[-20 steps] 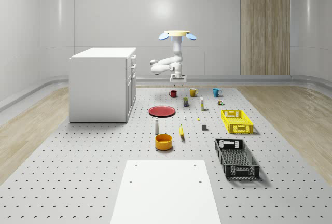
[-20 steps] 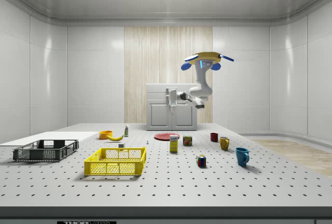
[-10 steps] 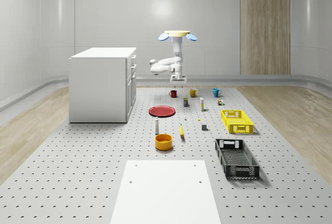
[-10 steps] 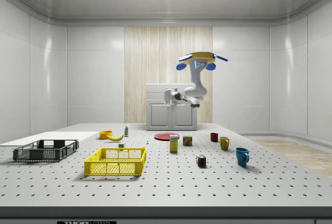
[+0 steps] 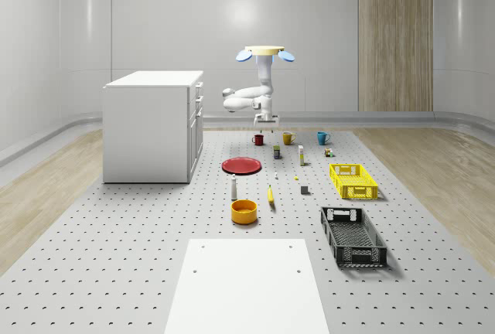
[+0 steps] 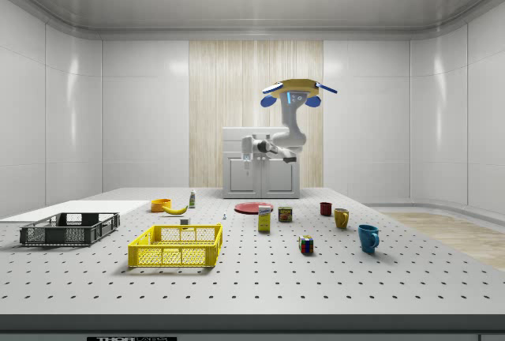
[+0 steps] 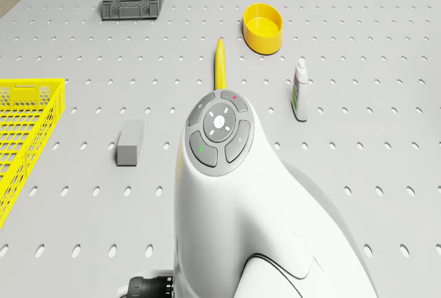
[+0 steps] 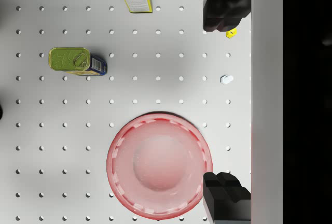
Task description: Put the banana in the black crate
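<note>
The yellow banana (image 5: 271, 195) (image 6: 175, 209) (image 7: 220, 63) lies flat on the perforated table, between the orange bowl and a small grey block. The black crate (image 5: 362, 257) (image 6: 69, 234) (image 7: 131, 10) stands at the table's near right in the whole-scene view, with nothing showing inside. The drone (image 5: 264, 52) (image 6: 300, 88) hovers high over the far half of the table, well away from both. Its gripper (image 5: 265, 120) (image 6: 248, 158) (image 8: 226, 105) hangs open and holds nothing, high above the edge of a red plate (image 5: 242, 165) (image 8: 158, 164).
A yellow crate (image 5: 353, 181) (image 7: 21, 125) stands beyond the black one. An orange bowl (image 5: 244, 211) (image 7: 264, 27), a white bottle (image 5: 233, 187) (image 7: 299, 91) and a grey block (image 7: 129, 142) surround the banana. A white cabinet (image 5: 153, 125) rises at the whole-scene view's left. Mugs (image 5: 258, 139) and a can (image 8: 77, 60) stand nearby.
The drone, with arm and gripper, has drifted toward the side view's left. Banana, crates and other objects have not moved.
</note>
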Tool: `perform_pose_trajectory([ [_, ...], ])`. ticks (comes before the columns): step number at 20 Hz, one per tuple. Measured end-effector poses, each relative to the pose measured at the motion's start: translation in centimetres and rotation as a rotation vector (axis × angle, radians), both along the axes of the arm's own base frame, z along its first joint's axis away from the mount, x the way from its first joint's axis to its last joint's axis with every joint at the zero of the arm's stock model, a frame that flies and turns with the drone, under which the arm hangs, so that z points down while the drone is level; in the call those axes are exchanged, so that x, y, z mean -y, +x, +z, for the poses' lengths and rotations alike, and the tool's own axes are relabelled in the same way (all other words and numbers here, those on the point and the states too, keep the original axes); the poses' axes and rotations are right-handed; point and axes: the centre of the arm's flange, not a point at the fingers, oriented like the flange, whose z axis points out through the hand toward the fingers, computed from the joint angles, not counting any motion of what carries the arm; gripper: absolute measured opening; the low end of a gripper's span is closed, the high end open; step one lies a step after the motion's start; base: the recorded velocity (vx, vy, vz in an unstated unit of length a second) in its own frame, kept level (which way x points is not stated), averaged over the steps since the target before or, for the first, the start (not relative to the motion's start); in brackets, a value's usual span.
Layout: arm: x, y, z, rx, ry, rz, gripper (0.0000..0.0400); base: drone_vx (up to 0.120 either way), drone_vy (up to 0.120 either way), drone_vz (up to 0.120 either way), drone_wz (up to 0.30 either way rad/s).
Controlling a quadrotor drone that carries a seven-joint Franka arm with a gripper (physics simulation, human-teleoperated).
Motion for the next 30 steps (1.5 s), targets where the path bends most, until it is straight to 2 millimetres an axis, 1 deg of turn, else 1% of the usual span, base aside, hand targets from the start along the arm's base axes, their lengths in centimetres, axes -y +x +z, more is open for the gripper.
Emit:
perform_pose_trajectory([
  [2,0.0,0.0,0.0,0.0,0.0,0.0,0.04,0.12,0.0,0.0,0.0],
  [8,0.0,0.0,0.0,0.0,0.0,0.0,0.04,0.12,0.0,-0.12,0.0],
  [11,0.0,0.0,0.0,0.0,0.0,0.0,0.04,0.12,0.0,-0.013,0.0],
  [14,0.0,0.0,0.0,0.0,0.0,0.0,0.04,0.12,0.0,-0.12,0.0],
  [30,0.0,0.0,0.0,0.0,0.0,0.0,0.04,0.12,0.0,0.0,0.0],
])
